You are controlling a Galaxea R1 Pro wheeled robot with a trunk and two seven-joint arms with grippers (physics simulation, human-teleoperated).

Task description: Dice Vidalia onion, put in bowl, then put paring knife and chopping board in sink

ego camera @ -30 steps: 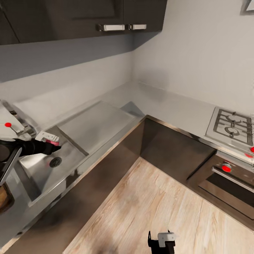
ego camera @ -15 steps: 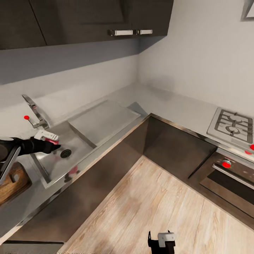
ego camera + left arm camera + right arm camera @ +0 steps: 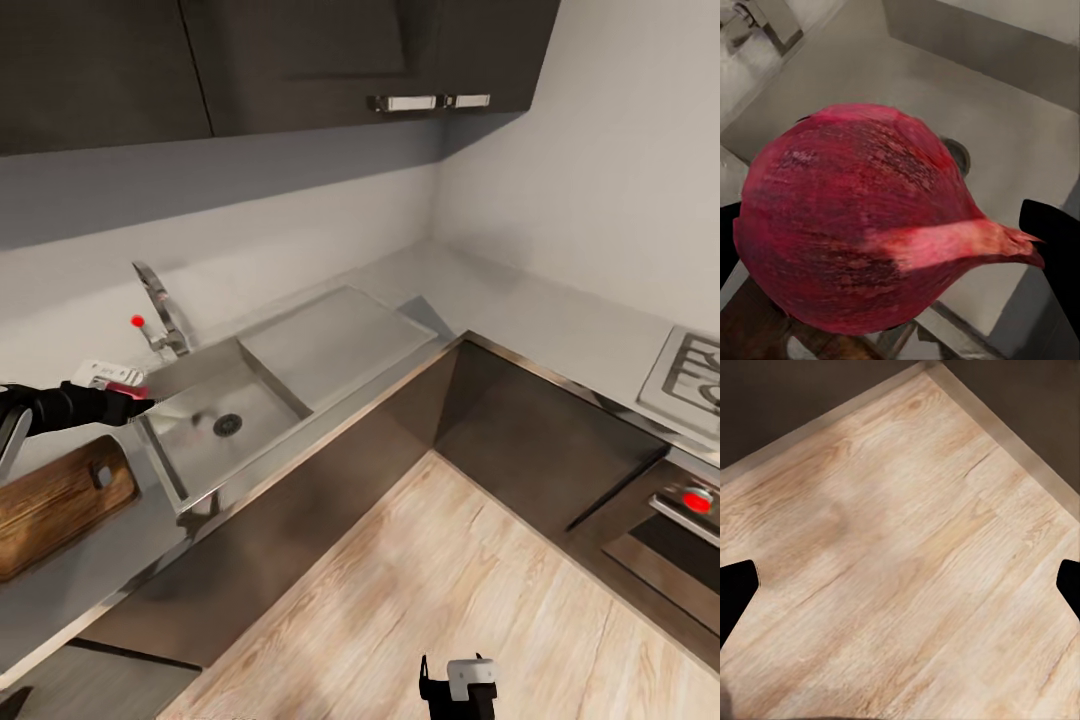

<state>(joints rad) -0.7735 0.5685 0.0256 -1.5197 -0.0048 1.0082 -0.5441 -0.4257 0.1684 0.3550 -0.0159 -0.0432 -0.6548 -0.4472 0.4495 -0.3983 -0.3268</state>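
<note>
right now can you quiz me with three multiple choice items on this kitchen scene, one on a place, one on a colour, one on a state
1. Where is the onion?
A. in the left gripper
B. in the sink basin
C. on the board

2. What colour is the knob on the tap?
A. blue
B. red
C. green

3. How is the right gripper?
A. shut on a knife
B. open over the floor
C. shut on the board

Answers: 1 A, the left wrist view shows it between the fingers. 2 B, a red dot beside the spout. 3 B, fingertips apart, only wood planks between.
</note>
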